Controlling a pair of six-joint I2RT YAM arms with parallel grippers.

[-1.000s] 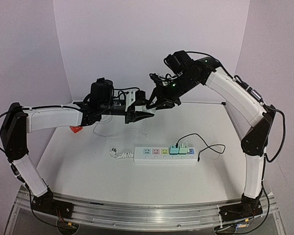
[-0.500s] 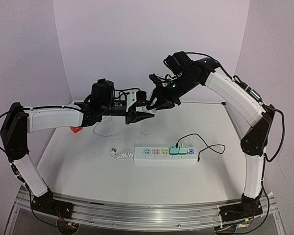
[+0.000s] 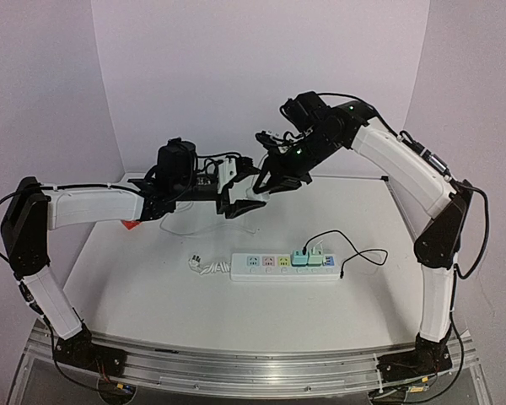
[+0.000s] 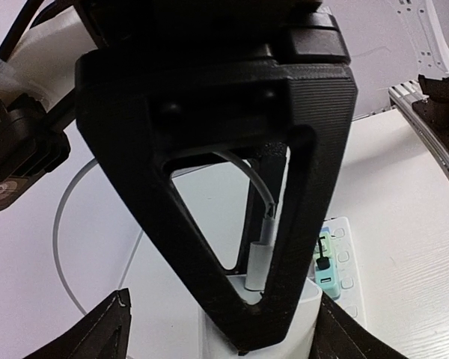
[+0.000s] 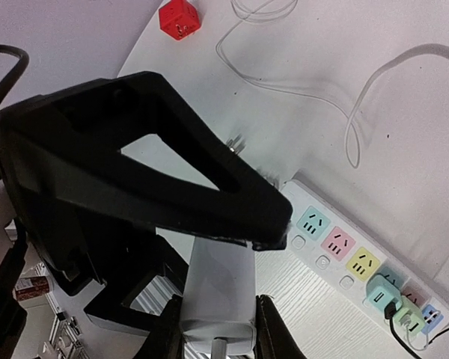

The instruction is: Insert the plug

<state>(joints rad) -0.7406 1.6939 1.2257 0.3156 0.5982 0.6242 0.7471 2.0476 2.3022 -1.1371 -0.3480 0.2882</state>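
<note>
White plug [image 5: 217, 288] pinched in right gripper [image 5: 218, 323], twelve o'clock of power strip [image 3: 270, 267]; left gripper [image 3: 241, 193] wide; its cable [image 4: 270, 203] could tug it askew.

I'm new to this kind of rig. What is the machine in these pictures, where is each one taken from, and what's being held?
A left arm and a right arm are bolted to a table. One camera looks down from above and behind, and each wrist carries another. The right gripper pinches a white plug in mid-air, with the left gripper open beside it. Below lie a power strip holding green adapters, a white cable and a red block.
</note>
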